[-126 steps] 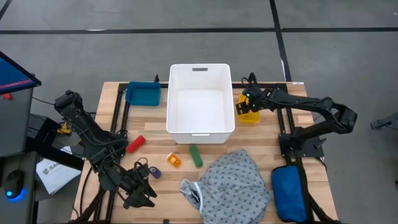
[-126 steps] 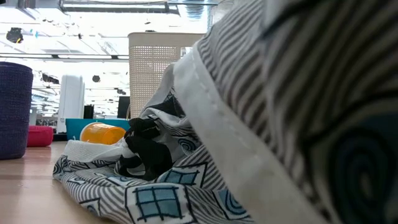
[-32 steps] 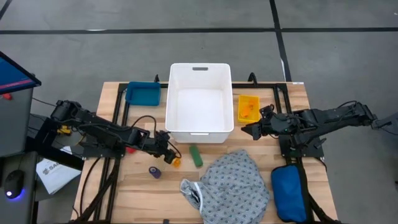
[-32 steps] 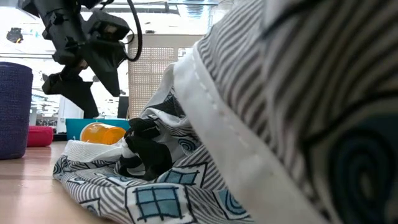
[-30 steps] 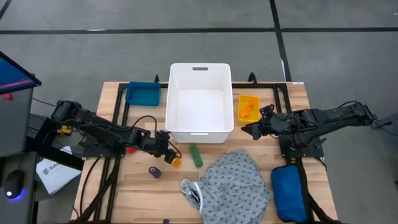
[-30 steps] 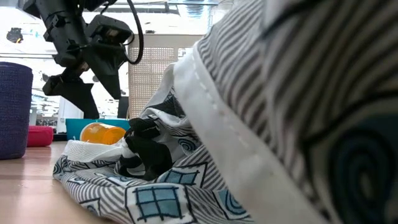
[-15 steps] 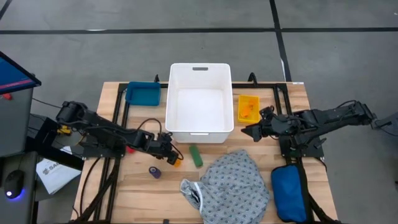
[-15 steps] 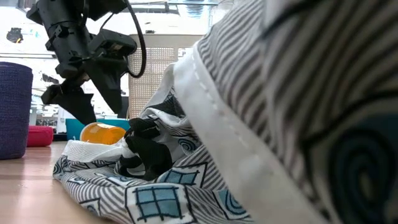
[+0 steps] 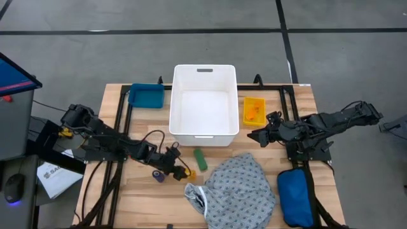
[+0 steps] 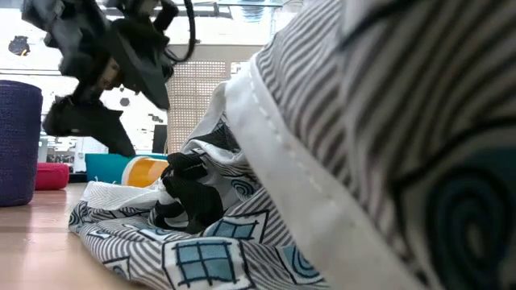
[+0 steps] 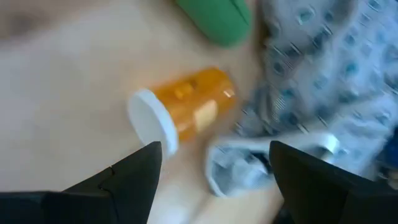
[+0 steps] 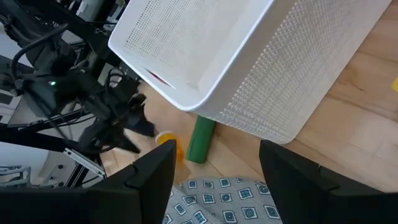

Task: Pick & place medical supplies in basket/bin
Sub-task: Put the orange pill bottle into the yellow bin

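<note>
Just ahead of open left pincer (image 11: pixel 211 180), pill bottle (image 11: pixel 180 112)

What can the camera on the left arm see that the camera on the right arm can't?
Only the left wrist view shows the orange pill bottle close up, lying on its side with its white cap, between the open fingers of the left end effector.

Only the right wrist view shows the big white basket, empty in the part it sees, and the left arm reaching in from farther off. The right end effector is open.

Both show the green piece, the grey patterned gown and the wooden table.
</note>
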Robot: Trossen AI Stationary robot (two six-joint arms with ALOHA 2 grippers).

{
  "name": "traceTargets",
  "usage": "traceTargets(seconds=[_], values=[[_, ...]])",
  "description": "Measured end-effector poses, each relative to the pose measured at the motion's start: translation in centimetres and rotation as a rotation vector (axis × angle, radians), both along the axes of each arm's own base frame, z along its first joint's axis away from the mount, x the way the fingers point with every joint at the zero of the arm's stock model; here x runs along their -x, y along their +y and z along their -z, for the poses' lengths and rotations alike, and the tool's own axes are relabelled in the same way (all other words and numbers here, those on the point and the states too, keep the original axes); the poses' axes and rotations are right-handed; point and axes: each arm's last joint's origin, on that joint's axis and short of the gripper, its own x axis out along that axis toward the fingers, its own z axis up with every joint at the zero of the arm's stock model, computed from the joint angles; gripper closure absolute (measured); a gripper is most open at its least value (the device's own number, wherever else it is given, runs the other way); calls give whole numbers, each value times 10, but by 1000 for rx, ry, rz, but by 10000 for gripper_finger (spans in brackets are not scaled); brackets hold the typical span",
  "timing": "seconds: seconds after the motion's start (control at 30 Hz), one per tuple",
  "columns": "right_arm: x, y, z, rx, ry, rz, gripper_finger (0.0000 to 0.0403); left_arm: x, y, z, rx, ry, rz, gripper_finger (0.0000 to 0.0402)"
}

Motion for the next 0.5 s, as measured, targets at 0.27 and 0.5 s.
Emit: traceTargets(seconds=[0.27, 0.5], values=[[2, 5, 0, -4, -16, 16, 175, -2, -39, -32, -1, -396, 244, 112], [3, 8, -1, -13, -28, 29, 175, 2, -60, -46, -377, -569, 540, 112]])
